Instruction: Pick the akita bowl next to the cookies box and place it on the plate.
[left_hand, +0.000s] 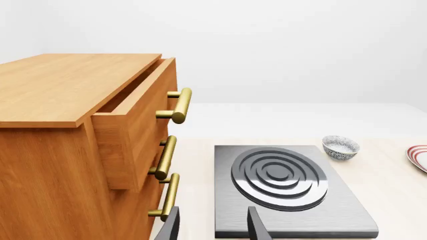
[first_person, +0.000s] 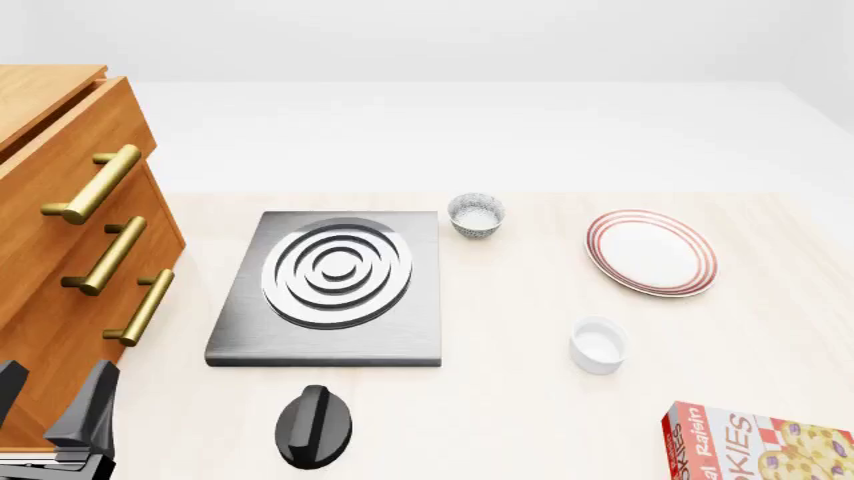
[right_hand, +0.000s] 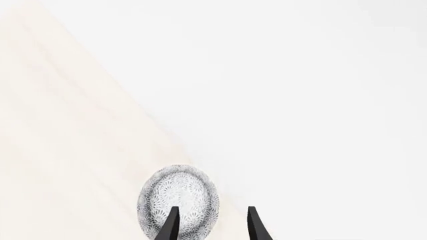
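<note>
A small grey-patterned akita bowl (right_hand: 179, 197) sits by the table's edge in the right wrist view. My right gripper (right_hand: 212, 226) hangs open just short of it, one fingertip overlapping its rim in the picture. The cookies box (first_person: 761, 447) lies at the front right corner in the front view, where my right gripper is out of view. The red-ringed plate (first_person: 650, 252) (left_hand: 419, 157) rests at the right. Another patterned bowl (first_person: 475, 215) (left_hand: 341, 147) stands by the stove's back right corner, far from the box. My left gripper (first_person: 51, 400) (left_hand: 213, 227) is open and empty beside the cabinet.
A grey stove (first_person: 334, 290) (left_hand: 287, 182) with silver rings lies mid-table, with a black knob (first_person: 316, 427) in front of it. A wooden cabinet (first_person: 60, 230) (left_hand: 60, 130) with brass handles stands at the left, its top drawer pulled out. A plain white cup (first_person: 598, 344) sits between plate and box.
</note>
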